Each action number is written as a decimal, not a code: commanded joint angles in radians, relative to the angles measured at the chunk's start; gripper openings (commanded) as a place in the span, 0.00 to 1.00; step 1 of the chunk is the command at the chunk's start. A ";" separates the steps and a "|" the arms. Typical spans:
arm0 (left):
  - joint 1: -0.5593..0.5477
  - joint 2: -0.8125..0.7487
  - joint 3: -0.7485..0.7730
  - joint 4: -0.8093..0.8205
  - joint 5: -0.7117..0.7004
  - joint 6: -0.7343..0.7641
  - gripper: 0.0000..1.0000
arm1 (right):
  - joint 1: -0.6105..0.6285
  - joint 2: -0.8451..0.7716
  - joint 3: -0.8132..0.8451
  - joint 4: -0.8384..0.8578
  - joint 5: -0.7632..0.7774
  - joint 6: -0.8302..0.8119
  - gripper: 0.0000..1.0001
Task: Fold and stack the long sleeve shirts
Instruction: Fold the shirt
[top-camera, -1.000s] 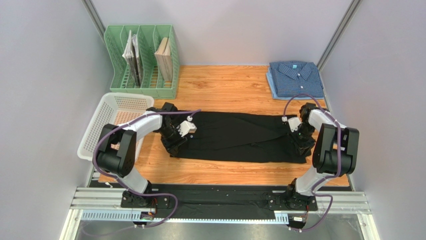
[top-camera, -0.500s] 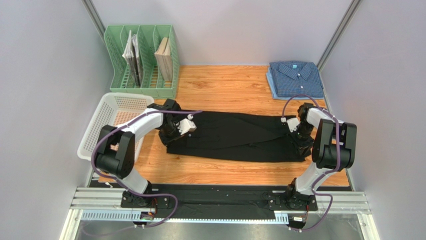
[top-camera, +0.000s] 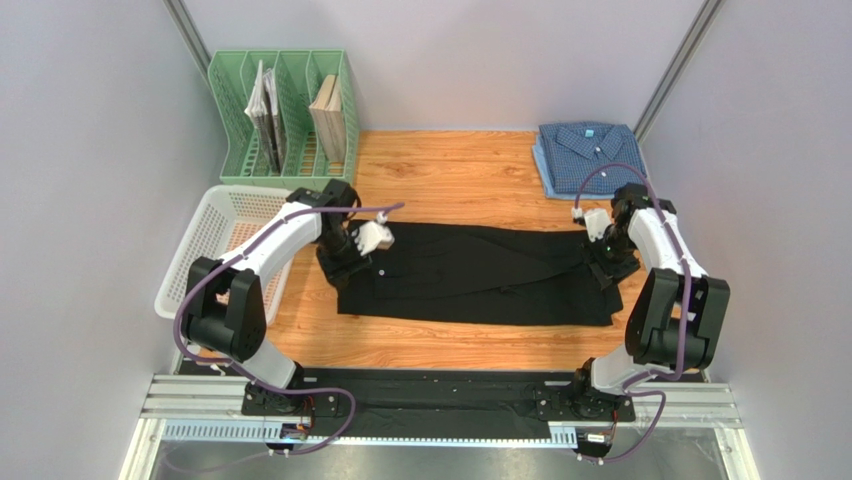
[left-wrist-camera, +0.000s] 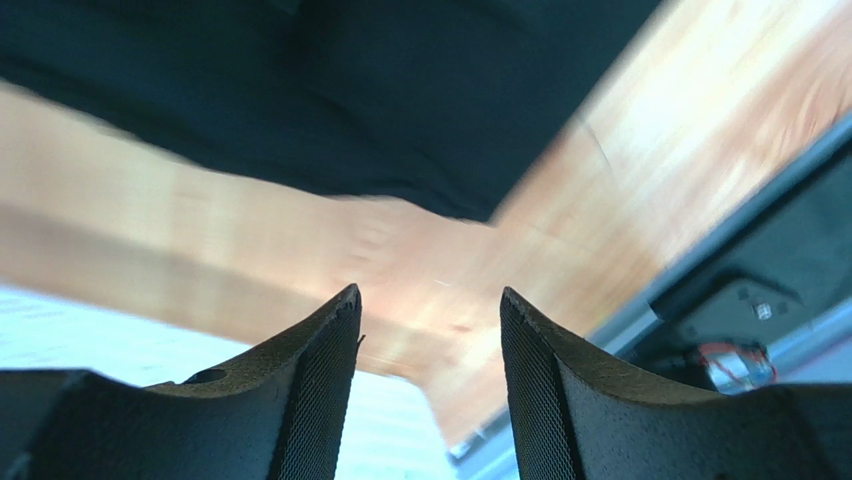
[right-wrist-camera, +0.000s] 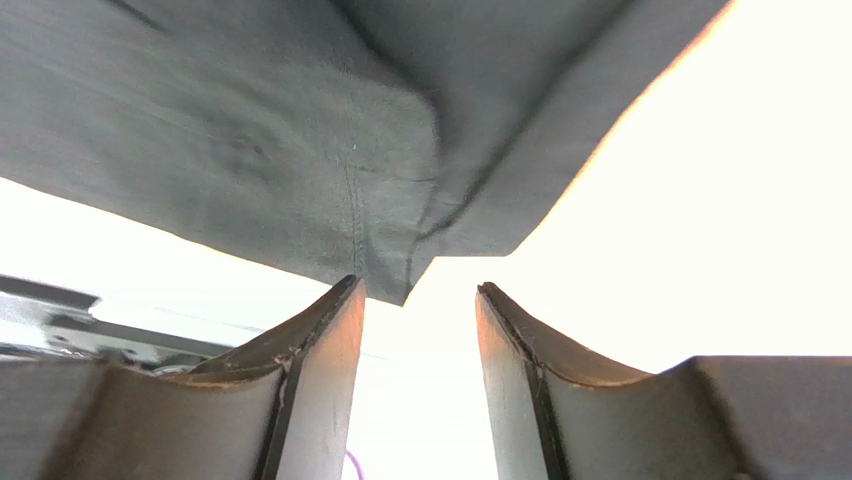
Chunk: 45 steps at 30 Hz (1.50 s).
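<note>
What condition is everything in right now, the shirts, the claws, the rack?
black shirt: folded into a long strip, flat on the table.
blue checked shirt: folded, collar up, far right corner.
left gripper: open, holding nothing.
right gripper: open, holding nothing.
green file rack: upright, books in its slots.
white basket: upright, beside the left arm.

The plain black soft shirt (top-camera: 480, 275) lies flat on the wooden desk (top-camera: 450, 180). It is folded lengthwise into a long narrow band that runs left to right across the middle, with a few creases toward its right end. The blue fine-checked collared shirt (top-camera: 590, 155) sits folded into a neat rectangle at the far right corner. Its collar is on top at the far edge, and it does not touch the black one.
</note>
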 joint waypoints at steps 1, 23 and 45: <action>0.002 0.031 0.226 0.089 0.099 -0.005 0.60 | 0.059 -0.029 0.097 -0.010 -0.077 0.091 0.47; 0.031 0.174 -0.022 0.102 -0.094 -0.029 0.11 | 0.453 0.526 0.437 0.222 0.214 0.217 0.36; -0.055 0.209 0.111 0.188 0.048 -0.103 0.27 | 0.495 0.430 0.732 0.205 0.046 0.407 0.35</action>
